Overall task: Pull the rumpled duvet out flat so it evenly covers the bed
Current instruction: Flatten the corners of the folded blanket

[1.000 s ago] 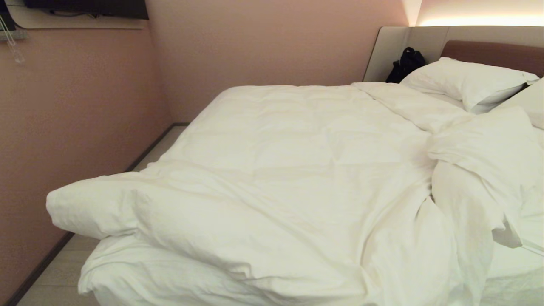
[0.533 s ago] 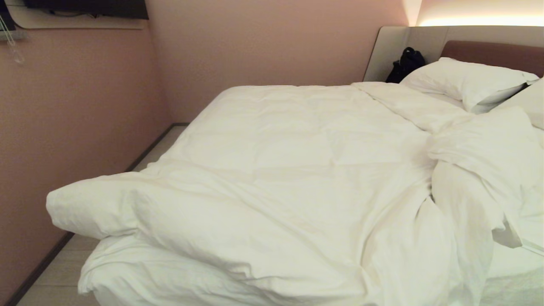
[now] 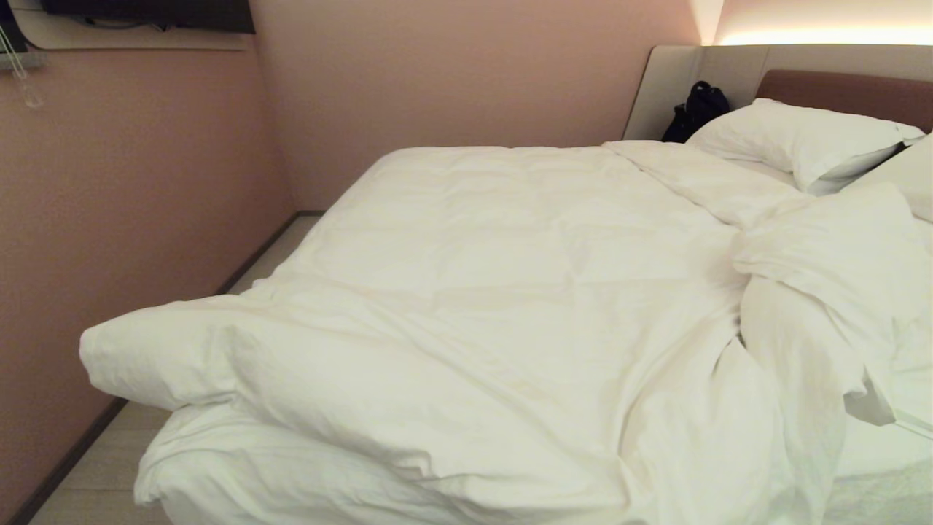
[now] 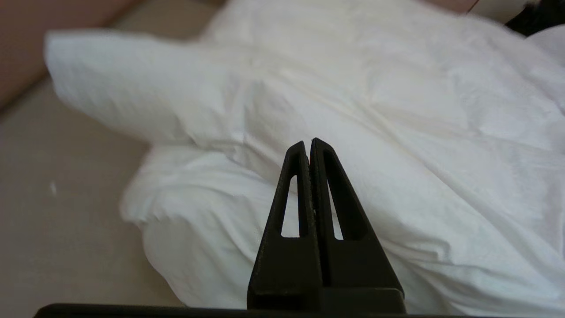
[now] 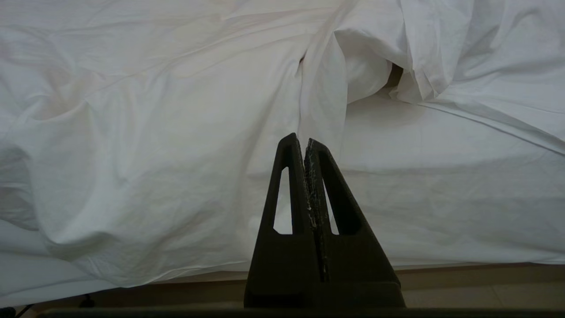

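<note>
The left fingers (image 4: 309,145) are pressed tight together, tip against tip, holding nothing; in the left wrist view they hang in the air over the rumpled near corner of the duvet (image 4: 353,132), with pale floor (image 4: 57,212) off to one side. The right fingers (image 5: 304,143) are likewise closed flat on each other and empty, pointing at the side of the bed (image 5: 441,194), where the fitted sheet (image 5: 441,132) lies bare beside a turned-back fold of the duvet. Neither arm shows in the head view.

In the head view the white duvet (image 3: 496,292) covers most of the bed but lies unevenly. At about 8 o'clock a puffy corner (image 3: 146,350) sticks out past the mattress edge over the floor (image 3: 95,467), with another bunched layer under it. From the centre toward 3 o'clock the cover is gathered into deep folds and a thrown-back flap (image 3: 838,270), and at about 4 o'clock a strip of bare sheet (image 3: 875,445) shows below it. Toward 12 o'clock the duvet lies fairly smooth up to the far edge beside the pink wall (image 3: 452,73).

At 1 to 2 o'clock a plump white pillow (image 3: 802,138) leans by the padded grey and brown headboard (image 3: 838,80), a second pillow (image 3: 911,175) just beside it at the frame edge. A black bag (image 3: 696,109) sits against the headboard, just beside the first pillow.
</note>
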### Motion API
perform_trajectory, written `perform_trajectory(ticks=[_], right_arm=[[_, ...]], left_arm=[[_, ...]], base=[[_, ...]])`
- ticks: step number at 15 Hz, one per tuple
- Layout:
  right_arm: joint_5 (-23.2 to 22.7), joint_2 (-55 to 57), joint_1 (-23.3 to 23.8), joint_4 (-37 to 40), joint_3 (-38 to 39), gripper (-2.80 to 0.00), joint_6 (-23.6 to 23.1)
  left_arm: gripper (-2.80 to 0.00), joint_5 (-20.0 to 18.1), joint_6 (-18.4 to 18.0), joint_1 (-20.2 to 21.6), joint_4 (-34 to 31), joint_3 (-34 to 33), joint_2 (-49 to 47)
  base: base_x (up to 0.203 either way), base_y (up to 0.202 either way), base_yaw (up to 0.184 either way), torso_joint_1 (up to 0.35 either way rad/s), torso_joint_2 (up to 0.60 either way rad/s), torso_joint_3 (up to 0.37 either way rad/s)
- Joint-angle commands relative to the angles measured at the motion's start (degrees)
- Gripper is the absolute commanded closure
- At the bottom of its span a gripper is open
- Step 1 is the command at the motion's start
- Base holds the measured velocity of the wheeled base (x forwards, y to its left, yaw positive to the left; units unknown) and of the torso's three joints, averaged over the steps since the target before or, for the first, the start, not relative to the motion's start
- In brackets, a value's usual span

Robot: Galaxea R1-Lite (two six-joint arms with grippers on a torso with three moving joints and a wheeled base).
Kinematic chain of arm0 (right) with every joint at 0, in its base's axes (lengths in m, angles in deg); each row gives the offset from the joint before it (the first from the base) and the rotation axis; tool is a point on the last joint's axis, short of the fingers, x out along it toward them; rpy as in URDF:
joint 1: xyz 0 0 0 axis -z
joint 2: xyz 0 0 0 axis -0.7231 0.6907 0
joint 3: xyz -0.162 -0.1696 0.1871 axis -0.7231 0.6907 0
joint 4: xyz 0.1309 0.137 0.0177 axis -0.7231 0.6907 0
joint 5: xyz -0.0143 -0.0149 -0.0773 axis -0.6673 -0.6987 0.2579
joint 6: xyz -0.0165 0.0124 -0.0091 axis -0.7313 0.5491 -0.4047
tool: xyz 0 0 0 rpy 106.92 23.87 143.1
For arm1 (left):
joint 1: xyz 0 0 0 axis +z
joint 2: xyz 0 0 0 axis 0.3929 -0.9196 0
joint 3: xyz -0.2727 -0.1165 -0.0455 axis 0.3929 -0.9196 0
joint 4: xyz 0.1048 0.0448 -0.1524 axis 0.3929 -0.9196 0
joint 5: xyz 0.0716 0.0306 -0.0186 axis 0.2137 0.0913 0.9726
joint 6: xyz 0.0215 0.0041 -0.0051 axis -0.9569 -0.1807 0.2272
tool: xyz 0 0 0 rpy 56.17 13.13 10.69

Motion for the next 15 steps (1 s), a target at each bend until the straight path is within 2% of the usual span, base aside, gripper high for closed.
perform_trajectory(ticks=[1,4,6,9,11,12,14,15], right_arm=[[0.0,0.0,0.0,0.0,0.0,0.0,0.0],[0.0,0.0,0.0,0.0,0.0,0.0,0.0],[0.0,0.0,0.0,0.0,0.0,0.0,0.0],[0.0,0.0,0.0,0.0,0.0,0.0,0.0],[0.0,0.0,0.0,0.0,0.0,0.0,0.0],[0.0,0.0,0.0,0.0,0.0,0.0,0.0],[0.0,0.0,0.0,0.0,0.0,0.0,0.0],[0.0,0.0,0.0,0.0,0.0,0.0,0.0]], left_arm=[[0.0,-0.1,2.8,0.1,1.6,2.6,-19.5],[0.0,-0.2,5.5,0.6,5.6,7.8,-39.4],[0.0,-0.2,4.8,1.7,7.0,13.6,-51.8],[0.0,0.2,3.5,4.6,6.3,29.4,-66.9],[0.0,-0.1,6.4,7.3,1.4,41.9,-74.2],[0.0,-0.6,8.3,8.9,-1.1,46.2,-77.5],[0.0,-3.4,12.9,12.4,-4.2,50.8,-81.8],[0.0,-3.6,13.3,12.5,-4.4,51.0,-81.9]], base=[[0.0,0.0,0.0,0.0,0.0,0.0],[0.0,0.0,0.0,0.0,0.0,0.0],[0.0,0.0,0.0,0.0,0.0,0.0],[0.0,0.0,0.0,0.0,0.0,0.0],[0.0,0.0,0.0,0.0,0.0,0.0],[0.0,0.0,0.0,0.0,0.0,0.0],[0.0,0.0,0.0,0.0,0.0,0.0],[0.0,0.0,0.0,0.0,0.0,0.0]])
